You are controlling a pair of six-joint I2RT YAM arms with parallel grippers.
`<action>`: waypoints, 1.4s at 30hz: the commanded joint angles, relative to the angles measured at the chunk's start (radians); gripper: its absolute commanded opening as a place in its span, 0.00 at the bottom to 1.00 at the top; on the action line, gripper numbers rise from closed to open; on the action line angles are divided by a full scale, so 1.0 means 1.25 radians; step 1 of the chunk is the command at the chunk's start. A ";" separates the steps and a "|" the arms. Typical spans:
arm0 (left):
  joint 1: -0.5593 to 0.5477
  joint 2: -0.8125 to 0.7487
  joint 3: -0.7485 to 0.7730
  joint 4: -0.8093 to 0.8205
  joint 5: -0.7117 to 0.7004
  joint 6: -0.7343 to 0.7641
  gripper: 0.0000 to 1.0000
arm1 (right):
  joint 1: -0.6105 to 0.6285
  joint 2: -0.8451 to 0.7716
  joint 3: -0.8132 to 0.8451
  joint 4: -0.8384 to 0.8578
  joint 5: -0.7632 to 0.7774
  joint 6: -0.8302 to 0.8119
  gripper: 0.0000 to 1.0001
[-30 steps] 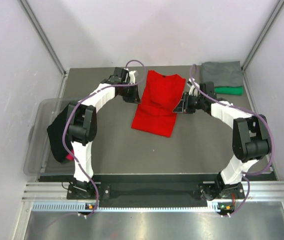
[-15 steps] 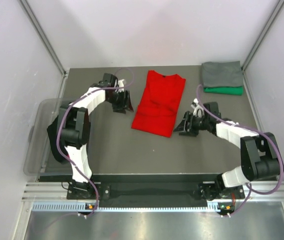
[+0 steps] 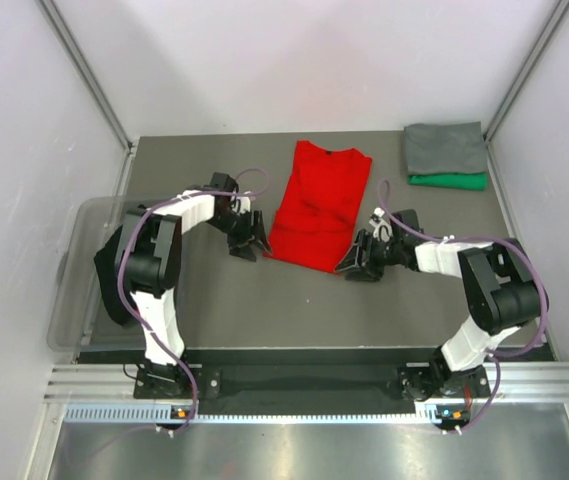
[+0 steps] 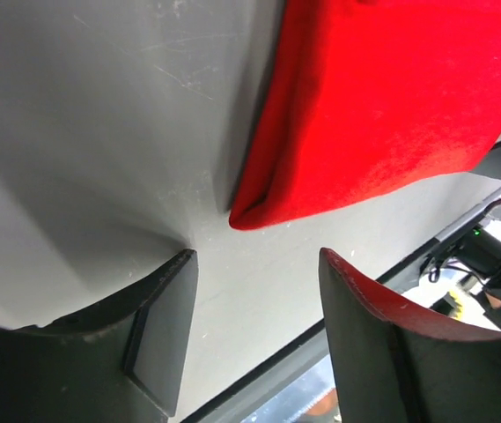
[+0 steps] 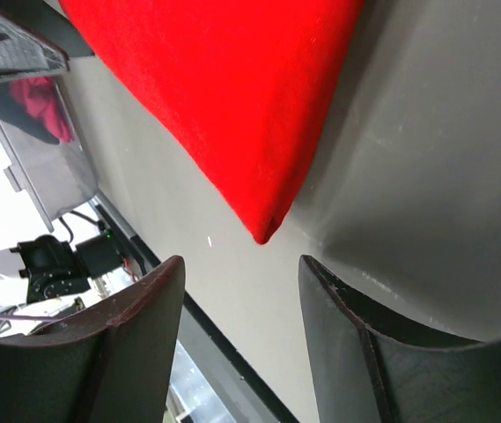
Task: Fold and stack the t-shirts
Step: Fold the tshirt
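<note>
left pincer (image 3: 247, 243) nearer — red t-shirt (image 3: 319, 200)

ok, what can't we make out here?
Green shirt: top view, grey shirt covers all but one edge.
Tub contents: top view, left arm crosses the black cloth; count unclear.
Red shirt: both wrist views crop it to one corner each.

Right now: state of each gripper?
Left gripper: open, empty, at the red t-shirt's near corner.
Right gripper: open, empty, at its other near corner.
</note>
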 commanded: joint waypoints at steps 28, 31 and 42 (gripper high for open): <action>-0.002 0.035 -0.009 0.103 0.086 -0.110 0.00 | -0.003 0.061 0.068 0.074 -0.019 0.011 0.01; -0.008 -0.045 -0.077 0.137 0.088 -0.137 0.00 | -0.034 0.010 0.073 0.005 -0.037 -0.053 0.00; -0.071 -0.303 -0.276 0.223 0.074 -0.185 0.00 | -0.102 -0.190 0.038 -0.157 -0.071 -0.160 0.00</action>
